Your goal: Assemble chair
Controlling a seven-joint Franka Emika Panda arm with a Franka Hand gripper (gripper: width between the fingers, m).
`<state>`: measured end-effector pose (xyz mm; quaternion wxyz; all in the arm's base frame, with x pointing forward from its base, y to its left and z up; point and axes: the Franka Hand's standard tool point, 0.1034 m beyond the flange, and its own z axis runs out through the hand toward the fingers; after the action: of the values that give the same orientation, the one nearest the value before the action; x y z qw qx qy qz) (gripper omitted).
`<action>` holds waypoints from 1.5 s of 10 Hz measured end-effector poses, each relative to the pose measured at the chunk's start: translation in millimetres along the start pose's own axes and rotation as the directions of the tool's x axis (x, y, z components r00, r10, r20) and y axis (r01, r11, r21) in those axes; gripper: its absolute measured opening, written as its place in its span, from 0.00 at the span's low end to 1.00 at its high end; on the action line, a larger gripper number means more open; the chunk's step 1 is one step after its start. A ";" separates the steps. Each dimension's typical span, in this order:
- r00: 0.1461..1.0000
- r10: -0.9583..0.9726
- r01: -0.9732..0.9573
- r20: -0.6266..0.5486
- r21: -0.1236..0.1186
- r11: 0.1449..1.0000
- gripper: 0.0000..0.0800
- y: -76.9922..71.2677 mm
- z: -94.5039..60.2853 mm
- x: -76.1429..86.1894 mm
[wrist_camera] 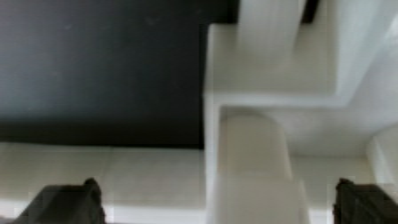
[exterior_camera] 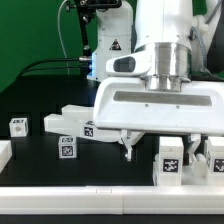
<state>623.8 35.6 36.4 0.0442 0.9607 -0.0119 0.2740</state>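
Note:
In the exterior view my gripper (exterior_camera: 136, 150) hangs low over the black table, near its front, under the big white hand. Loose white tagged chair parts lie around it: a small cube (exterior_camera: 18, 126), a short block (exterior_camera: 65, 148), a long flat piece (exterior_camera: 80, 119), and two upright blocks (exterior_camera: 170, 160) (exterior_camera: 214, 158) on the exterior view's right. In the wrist view the gripper (wrist_camera: 217, 205) is open, its dark fingertips (wrist_camera: 68, 205) far apart. A blurred white chair part (wrist_camera: 267, 100) fills the space below and between them, touching neither finger.
A long white rail (exterior_camera: 100, 190) runs along the table's front edge. Another white piece (exterior_camera: 3, 153) sits at the exterior view's left edge. Black cables and the robot's base (exterior_camera: 105, 40) stand behind.

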 end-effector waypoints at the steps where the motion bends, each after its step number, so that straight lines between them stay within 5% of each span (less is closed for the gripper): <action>1: 1.000 0.001 -0.001 0.004 -0.004 1.000 0.81 1.9 4.1 -2.5; 6: 1.000 -0.006 0.006 0.023 -0.006 1.000 0.81 1.0 16.1 -11.4; 10: 1.000 -0.006 0.006 0.024 -0.006 1.000 0.13 1.0 16.2 -11.8; 15: 1.000 -0.006 0.006 0.023 -0.006 1.000 0.04 0.9 15.8 -11.4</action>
<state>622.5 33.2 17.1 0.0479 0.9636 -0.0103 0.2628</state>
